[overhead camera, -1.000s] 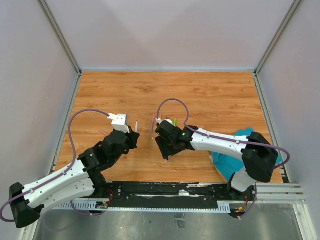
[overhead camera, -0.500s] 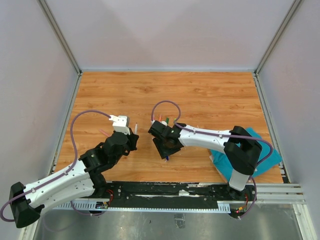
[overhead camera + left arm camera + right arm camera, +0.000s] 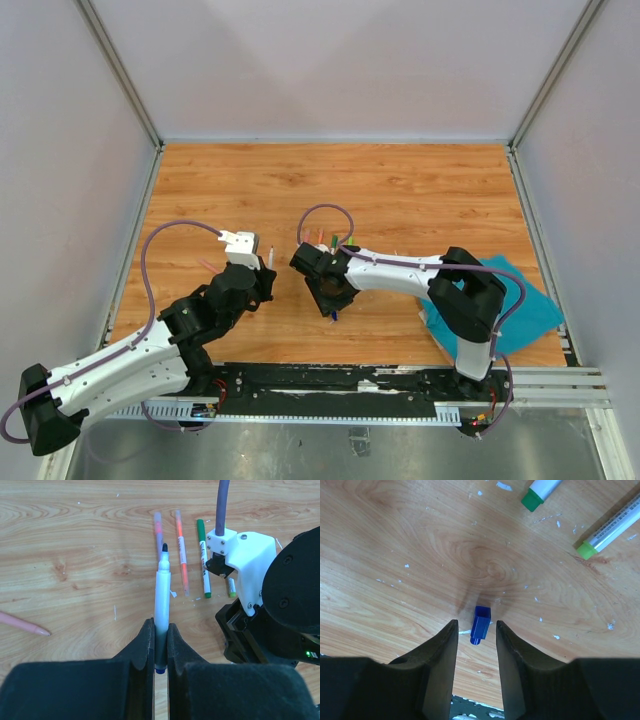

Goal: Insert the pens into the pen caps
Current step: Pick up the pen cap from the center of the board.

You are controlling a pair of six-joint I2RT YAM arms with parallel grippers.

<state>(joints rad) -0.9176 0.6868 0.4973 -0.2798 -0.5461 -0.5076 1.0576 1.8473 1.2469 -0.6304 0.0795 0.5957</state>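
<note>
**A:** What had changed in that last second?

**B:** The right arm had drawn its elbow in toward the middle. The right gripper (image 3: 474, 630) had narrowed over the blue cap (image 3: 480, 623). Its jaws stood on either side of the cap with a gap left, gripping nothing yet. The cap lay on the worktop (image 3: 390, 550).

**A:** And the left?

**B:** No change. The left gripper (image 3: 160, 632) stayed clenched on the uncapped pen (image 3: 163, 590), with the nib pointing away from it.

**A:** What did that mean for the task?

**B:** I judged the cap was about to be picked up, so pen and cap could then be brought together.

**A:** Materials?

**B:** The cap was short, glossy hard plastic, boxy with a small nub. The pen was a slim, smooth, pale barrel with a dark nib. The worktop was wood-grain laminate flecked with white scraps.
</note>
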